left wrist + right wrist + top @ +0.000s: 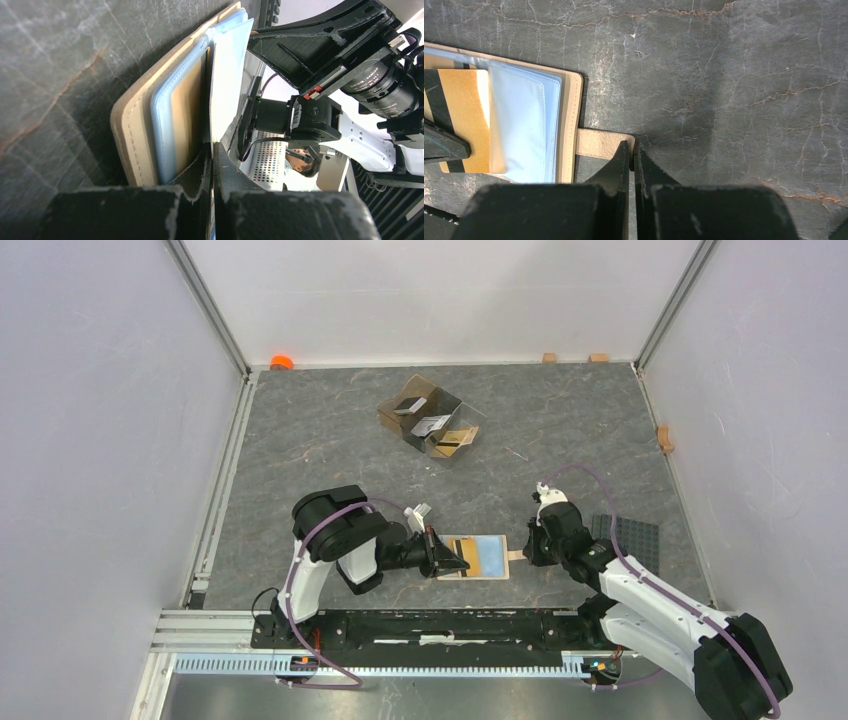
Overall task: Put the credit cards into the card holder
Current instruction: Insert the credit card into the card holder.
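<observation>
**Both grippers closed at opposite ends of the open card holder**

In the top view, the left arm reaches in from the lower left over the grey stone-patterned table (pixel 330 440). Above it, in the upper middle of the frame, a clear brown-tinted box (pixel 432 420) holds several credit cards (pixel 432 425), well apart from both arms.

The left gripper (pixel 452 562) sits at the left edge of the card holder (pixel 490 558), which lies open and flat in the lower middle of the top view. In the left wrist view, this gripper (pixel 211 155) has its fingers pressed together. A thin pale sheet runs down into the seam between them, but I cannot tell whether it is a card or a pocket leaf. The holder's tan cover (pixel 135 130) and light blue pockets rise along the left of the fingers.

The right wrist view shows an orange-gold card (pixel 466 115) with a black stripe lying against the blue pocket at the far left of the frame. To its right is the holder's tan border (pixel 569 115), then the snap tab (pixel 596 144) sticking out flat on the table.

The right gripper (pixel 632 150) is closed, with its tips meeting at the tab's right end. In the top view this gripper (pixel 527 550) is just right of the holder. A dark gridded mat (pixel 632 538) lies further right.
</observation>
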`<state>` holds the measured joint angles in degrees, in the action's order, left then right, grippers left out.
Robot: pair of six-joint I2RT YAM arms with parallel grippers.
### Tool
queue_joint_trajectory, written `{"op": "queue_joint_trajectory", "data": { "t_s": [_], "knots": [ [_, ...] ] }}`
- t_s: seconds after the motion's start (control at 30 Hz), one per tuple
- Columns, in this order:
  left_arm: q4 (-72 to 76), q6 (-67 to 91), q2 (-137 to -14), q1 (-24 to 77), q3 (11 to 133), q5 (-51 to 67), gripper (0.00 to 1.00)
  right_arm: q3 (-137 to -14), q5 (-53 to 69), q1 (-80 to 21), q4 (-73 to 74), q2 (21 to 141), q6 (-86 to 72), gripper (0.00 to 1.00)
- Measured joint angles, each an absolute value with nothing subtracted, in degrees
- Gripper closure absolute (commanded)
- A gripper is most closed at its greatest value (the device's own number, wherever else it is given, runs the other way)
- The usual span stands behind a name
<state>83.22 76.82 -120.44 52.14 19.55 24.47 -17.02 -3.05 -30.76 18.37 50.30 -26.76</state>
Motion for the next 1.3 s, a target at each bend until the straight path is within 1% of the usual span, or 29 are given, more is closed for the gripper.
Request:
{"op": "queue_joint_trajectory", "data": {
  "t_s": [0.43,0.63,1.17,1.3],
  "knots": [
    [82.9,76.5,-121.2,51.5,21.1,26.1,0.98,-17.0,-3.2,-30.8,18.1,50.6,-27.0,1.00],
    [79.4,76.5,-122.3,50.9,26.3,26.7,0.98,-17.0,-4.2,-30.9,17.6,50.9,-26.9,1.00],
    [71.7,75.1,-119.3,51.2,28.0,26.3,0.98,-17.1,-4.6,-30.9,17.5,51.1,-26.9,1.00],
    [67.9,73.4,-119.2,53.0,31.4,26.5,0.98,-17.1,-4.6,-31.0,17.4,51.1,-26.9,1.00]
  ]
}}
